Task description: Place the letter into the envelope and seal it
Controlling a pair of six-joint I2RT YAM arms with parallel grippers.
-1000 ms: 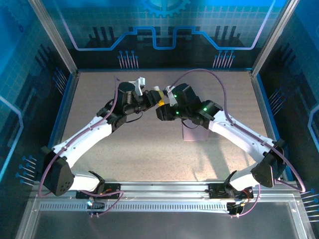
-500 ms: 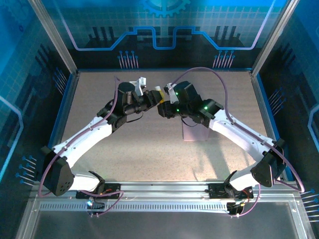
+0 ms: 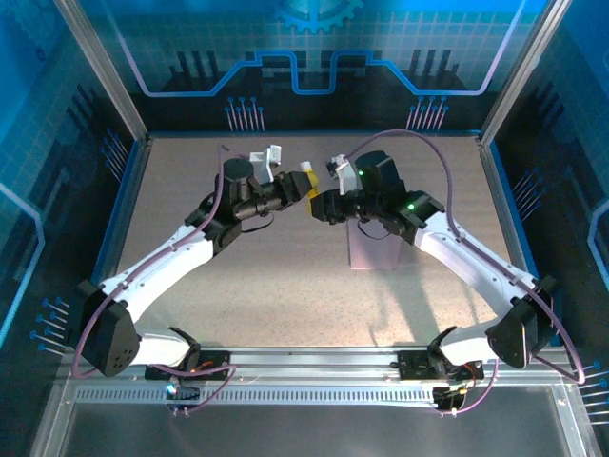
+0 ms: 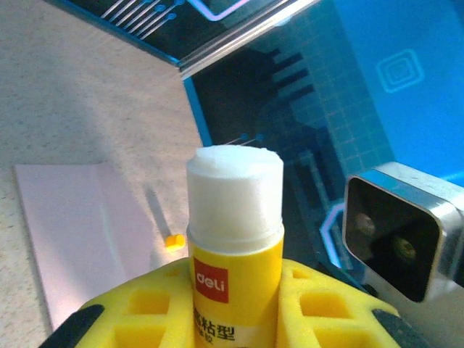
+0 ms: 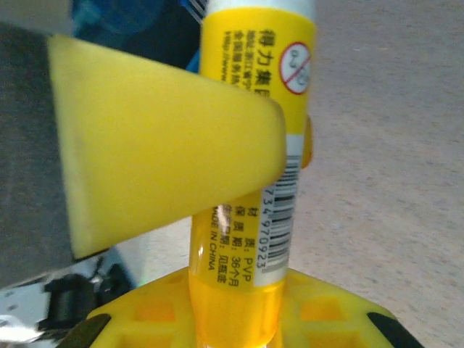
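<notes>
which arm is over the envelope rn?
The right arm: seen from above, its wrist end covers the pink envelope's far edge. The left arm stretches over bare table, apart from the envelope.

The glue stick (image 4: 235,239) is yellow, white-tipped; the envelope (image 4: 80,232) pale pink; the table (image 3: 285,276) speckled beige.

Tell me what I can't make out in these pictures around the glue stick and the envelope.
Top view: envelope partly under the right arm, so its flap and contents are hidden.
Left wrist view: small yellow piece, too small to identify.
Right wrist view: glue stick tip cut by the top edge; a blurred yellow gripper finger covers its left side.
</notes>
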